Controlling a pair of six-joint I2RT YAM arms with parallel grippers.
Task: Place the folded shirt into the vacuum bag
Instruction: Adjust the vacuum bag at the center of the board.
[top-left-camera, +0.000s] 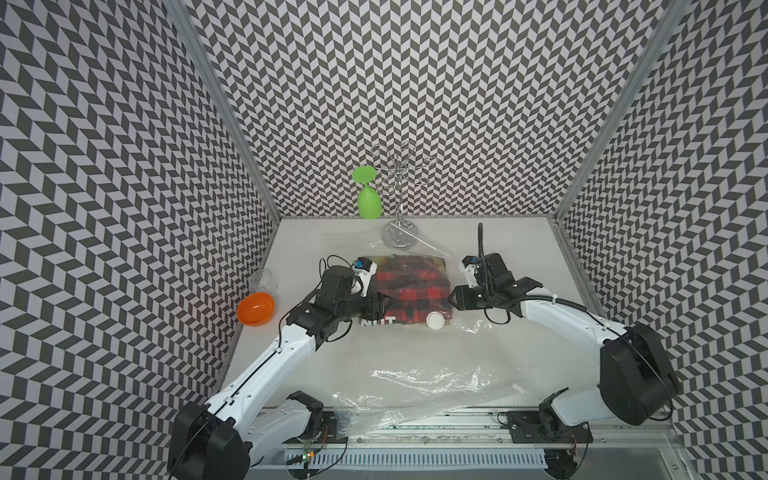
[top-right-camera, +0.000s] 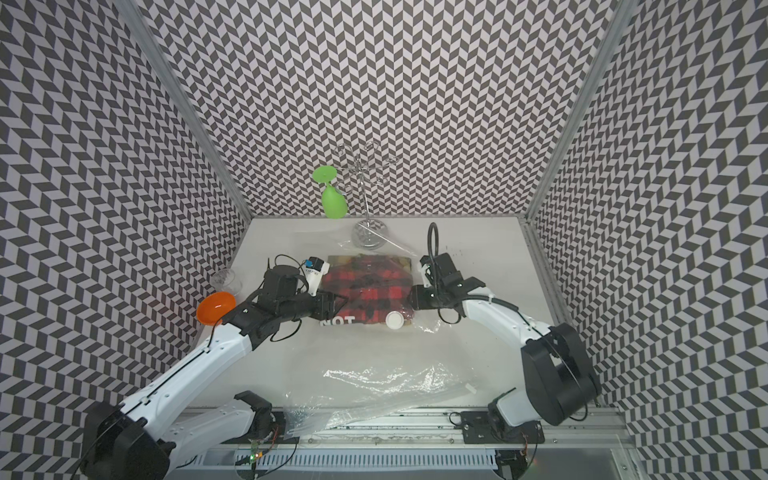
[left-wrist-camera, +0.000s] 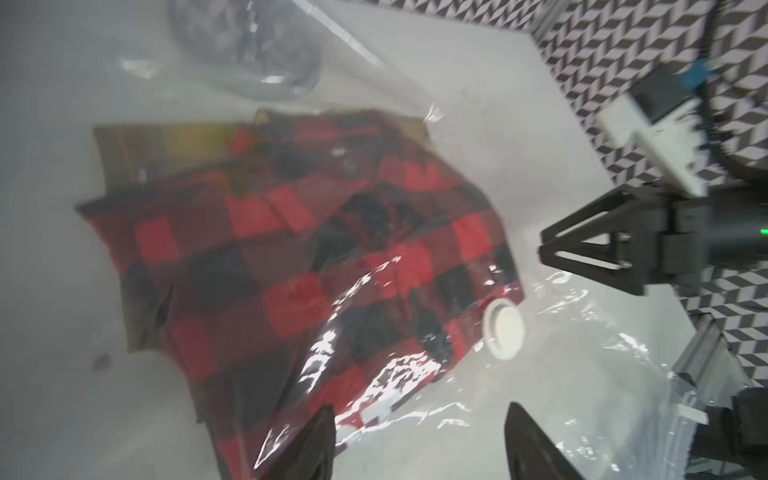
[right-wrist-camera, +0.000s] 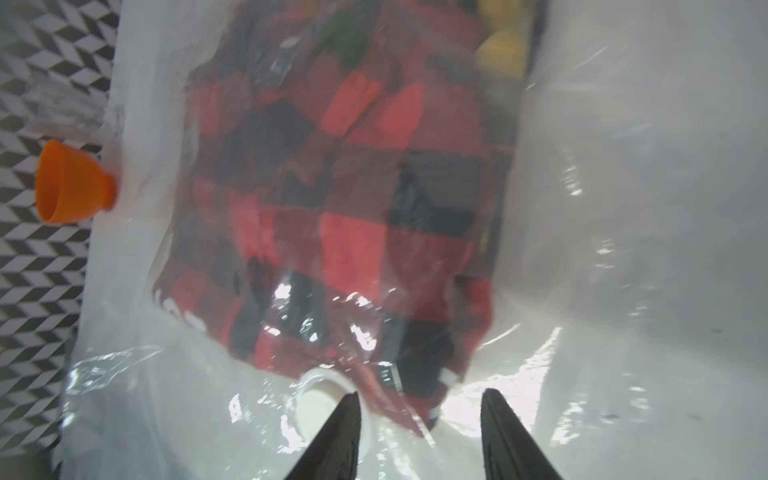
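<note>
1. Between your two grippers lies the vacuum bag (top-left-camera: 436, 380), the largest thing on the table (top-left-camera: 523, 266). Its clear, crinkled film runs from under both sets of jaws back to the arm bases and drapes over the rail there.
2. Straight ahead of each gripper sits the folded shirt (top-left-camera: 409, 286), red and black check, lying flat under the bag's film. Glare from the plastic crosses it in both wrist views.
3. Your left gripper (left-wrist-camera: 420, 409) stands fairly wide, its jaws parted over one edge of the shirt. Only film and cloth show in the gap, and nothing is pinched there that you can see.
4. Your right gripper (right-wrist-camera: 419, 392) is parted somewhat narrower at the opposite edge, pointing across the cloth at the left one. Film and a shirt corner fill its gap. You cannot tell whether the tips touch the plastic.
5. Well to the left of your left gripper, by the wall, an orange cup (top-left-camera: 255, 308) lies apart from the bag.
6. Just beside one finger of your right gripper is the valve cap (right-wrist-camera: 320, 401). It is white and round and sits on the film at the shirt's corner.
</note>
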